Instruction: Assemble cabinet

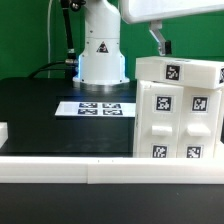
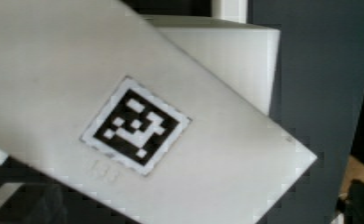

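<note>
Black desk (image 1: 40, 110) fills the exterior view, with a white rail (image 1: 60, 166) along its near edge. Robot base (image 1: 101, 50) stands at the back, centre. The cabinet (image 1: 178, 110), the big white tagged box, sits upright on the desk at the exterior view's right, just behind the rail; its front and top show several black-and-white tags. The marker board (image 1: 97, 108) lies flat on the desk in front of the base, beside the cabinet on the exterior view's left, apart from it. A small white block (image 1: 3, 131) shows at the far left edge of that view. The claw (image 1: 160, 42) hangs just above the cabinet's top, near its back left corner; only one finger shows clearly, but the fingers are apart. Wrist view: a tilted white cabinet panel (image 2: 143, 110) with one tag (image 2: 134, 125) fills most of the picture, very close, the fingers' dark tips showing at the bottom corners.
</note>
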`<action>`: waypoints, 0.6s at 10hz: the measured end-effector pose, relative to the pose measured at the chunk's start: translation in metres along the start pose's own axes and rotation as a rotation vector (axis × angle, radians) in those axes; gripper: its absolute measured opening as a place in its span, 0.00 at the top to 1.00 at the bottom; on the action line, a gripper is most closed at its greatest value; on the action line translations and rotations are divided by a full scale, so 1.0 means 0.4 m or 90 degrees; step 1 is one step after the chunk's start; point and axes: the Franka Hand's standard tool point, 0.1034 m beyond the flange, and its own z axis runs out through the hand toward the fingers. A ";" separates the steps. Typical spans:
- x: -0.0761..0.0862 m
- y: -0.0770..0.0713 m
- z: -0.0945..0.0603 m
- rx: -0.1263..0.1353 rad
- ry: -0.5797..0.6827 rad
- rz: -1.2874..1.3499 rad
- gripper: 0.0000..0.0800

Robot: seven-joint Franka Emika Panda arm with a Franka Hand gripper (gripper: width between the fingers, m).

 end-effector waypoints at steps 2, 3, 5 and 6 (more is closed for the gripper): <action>-0.005 -0.005 0.013 -0.015 0.002 -0.091 0.00; -0.010 -0.002 0.018 -0.017 0.000 -0.144 0.00; -0.017 0.003 0.024 -0.016 -0.003 -0.199 0.00; -0.021 0.007 0.027 -0.016 -0.006 -0.249 0.00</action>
